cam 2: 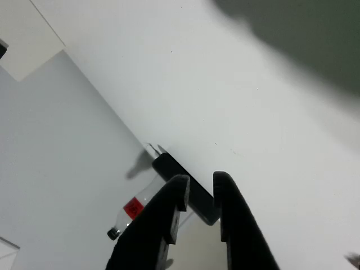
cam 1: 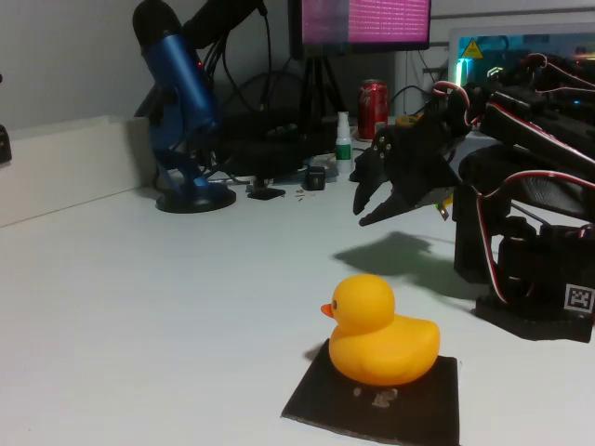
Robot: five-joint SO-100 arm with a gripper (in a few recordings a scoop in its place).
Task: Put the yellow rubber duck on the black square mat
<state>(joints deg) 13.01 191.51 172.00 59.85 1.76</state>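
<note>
Your yellow rubber duck sat upright on the black square mat at the near edge of the white counter, beak pointing to the left of the fixed view. Its body covered the back half of the mat and stayed inside the edges, so I judged the placement done. A small pale mark on the mat showed just in front of the duck.

Your gripper hung above the counter, well apart from the duck and behind it in the fixed view, with the arm folded back toward its base (a sensible place to park, since nothing could nudge the duck from there). In the wrist view, the gripper showed its jaws nearly closed, with only a narrow gap between the tips and nothing held between them. That fits a finished release and retreat, in my reading.

Behind the work area stood a blue microphone and a red can, both far from the mat and no threat to it.
</note>
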